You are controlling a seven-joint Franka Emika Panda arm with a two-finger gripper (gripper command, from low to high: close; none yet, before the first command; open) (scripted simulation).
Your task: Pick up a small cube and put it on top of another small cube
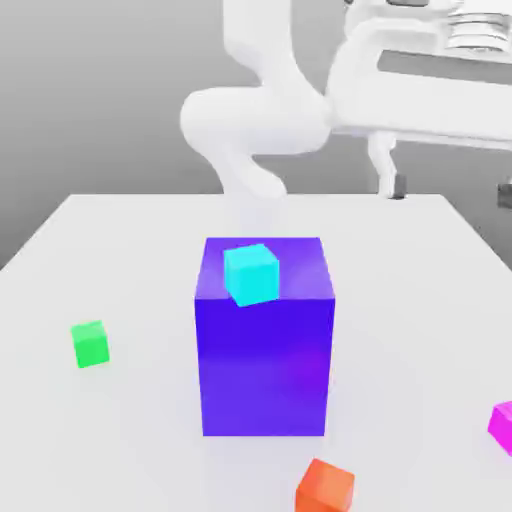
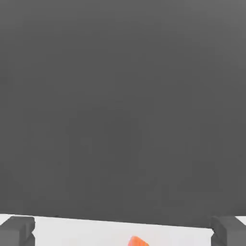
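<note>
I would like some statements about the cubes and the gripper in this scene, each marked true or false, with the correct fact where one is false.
1. The cyan cube sits on top of the blue-purple block. True.
2. The magenta cube already rests on the green cube. False: they lie far apart on the table, at opposite sides of the exterior view.
3. The gripper is open and holds nothing. True.
4. The orange cube stands behind the block, near the arm. False: it lies in front of the block, at the near edge of the exterior view.
</note>
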